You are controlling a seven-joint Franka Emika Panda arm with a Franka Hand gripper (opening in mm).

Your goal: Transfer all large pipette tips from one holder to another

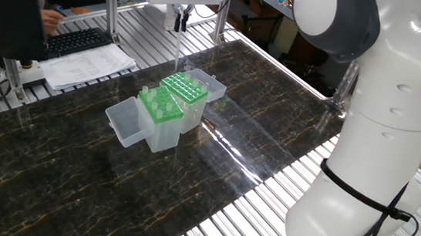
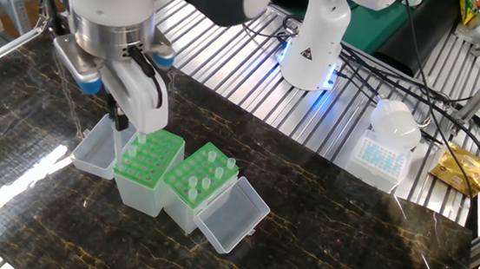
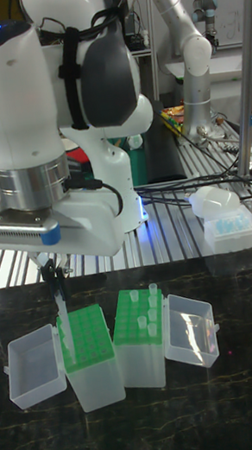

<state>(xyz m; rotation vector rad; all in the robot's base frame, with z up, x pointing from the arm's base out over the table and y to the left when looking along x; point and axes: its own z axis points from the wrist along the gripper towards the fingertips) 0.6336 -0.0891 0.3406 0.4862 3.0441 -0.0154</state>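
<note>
Two clear holders with green perforated tops stand side by side. In the other fixed view, the left holder (image 2: 149,157) shows mostly bare holes, and the right holder (image 2: 201,179) carries several large pipette tips (image 2: 213,158) standing upright. My gripper (image 2: 121,121) hangs just above the far left corner of the left holder. It is shut on one clear tip (image 3: 63,319) that points down beside that holder's edge. The one fixed view shows the gripper (image 1: 180,18) high above both holders (image 1: 170,100), the held tip a faint line below it.
Each holder has its clear hinged lid lying open on the table: the left lid (image 2: 95,144) and the right lid (image 2: 233,212). A white box of blue tips (image 2: 382,156) sits on the slatted bench behind. A keyboard (image 1: 79,40) and papers (image 1: 89,64) lie at the far edge.
</note>
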